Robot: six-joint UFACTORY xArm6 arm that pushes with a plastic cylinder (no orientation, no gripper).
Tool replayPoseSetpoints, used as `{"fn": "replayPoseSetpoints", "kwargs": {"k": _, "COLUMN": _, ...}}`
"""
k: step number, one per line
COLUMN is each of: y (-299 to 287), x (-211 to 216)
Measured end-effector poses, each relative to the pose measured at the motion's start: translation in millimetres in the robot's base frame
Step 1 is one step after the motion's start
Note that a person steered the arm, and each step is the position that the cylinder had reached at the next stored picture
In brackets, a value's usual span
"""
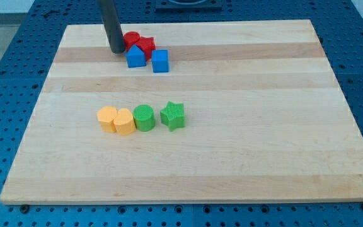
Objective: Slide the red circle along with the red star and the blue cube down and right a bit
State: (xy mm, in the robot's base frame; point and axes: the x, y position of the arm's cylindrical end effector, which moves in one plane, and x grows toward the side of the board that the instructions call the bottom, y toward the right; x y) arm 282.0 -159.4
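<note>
The red circle (pixel 131 38) lies near the view's top, left of centre, partly hidden by my rod. The red star (pixel 145 44) touches it on the right. The blue cube (pixel 161 61) sits just below and right of the star. Another blue block (pixel 135 56), with a peaked top, sits below the red circle, left of the cube. My tip (pixel 117 50) rests on the board just left of the red circle and the peaked blue block, very close to both.
A row of blocks stands at mid-board: a yellow block (pixel 107 118), a second yellow block (pixel 123 122), a green cylinder (pixel 144 117) and a green star (pixel 172 115). The wooden board (pixel 263 126) lies on a blue perforated table.
</note>
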Motion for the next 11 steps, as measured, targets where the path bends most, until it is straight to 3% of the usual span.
{"fn": "replayPoseSetpoints", "kwargs": {"k": 2, "y": -42, "x": -10}}
{"fn": "replayPoseSetpoints", "kwargs": {"k": 4, "y": -30, "x": -49}}
{"fn": "replayPoseSetpoints", "kwargs": {"k": 11, "y": 11, "x": -37}}
